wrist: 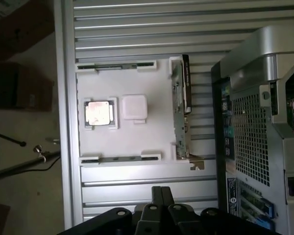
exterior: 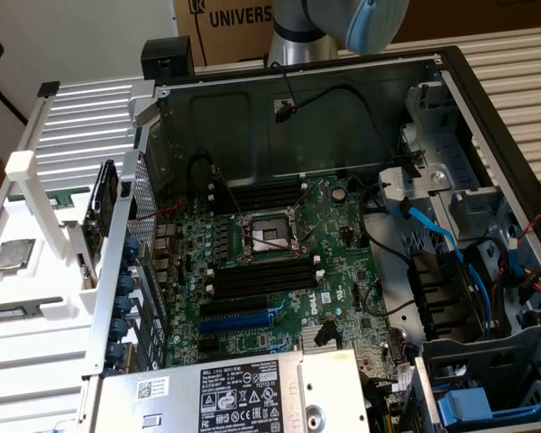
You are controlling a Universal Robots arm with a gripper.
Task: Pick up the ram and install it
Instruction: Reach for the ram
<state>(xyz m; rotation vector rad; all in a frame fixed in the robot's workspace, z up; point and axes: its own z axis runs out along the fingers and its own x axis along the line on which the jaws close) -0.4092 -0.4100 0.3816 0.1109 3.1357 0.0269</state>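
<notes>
So far nothing of the job is done, as far as you can judge. Your hand [wrist: 161,192] is pinched fully shut with nothing in it, hovering over the slatted tabletop [wrist: 137,29] just beside the white tray [wrist: 137,142]. The ram [wrist: 119,159] lies untouched in a clipped holder along 1 side of that tray, and what looks like a 2nd stick [wrist: 115,66] sits in the opposite holder. The black slots [exterior: 261,275] on the motherboard [exterior: 343,271] look empty, so both the pick-up and the seating are left.

For room, a tall card [wrist: 182,107] stands on edge between the tray and the case wall [wrist: 250,137], so any way inward must clear both. Inside, cables [exterior: 433,236] crowd the exterior view's right of the slots, while the space above them looks open.
</notes>
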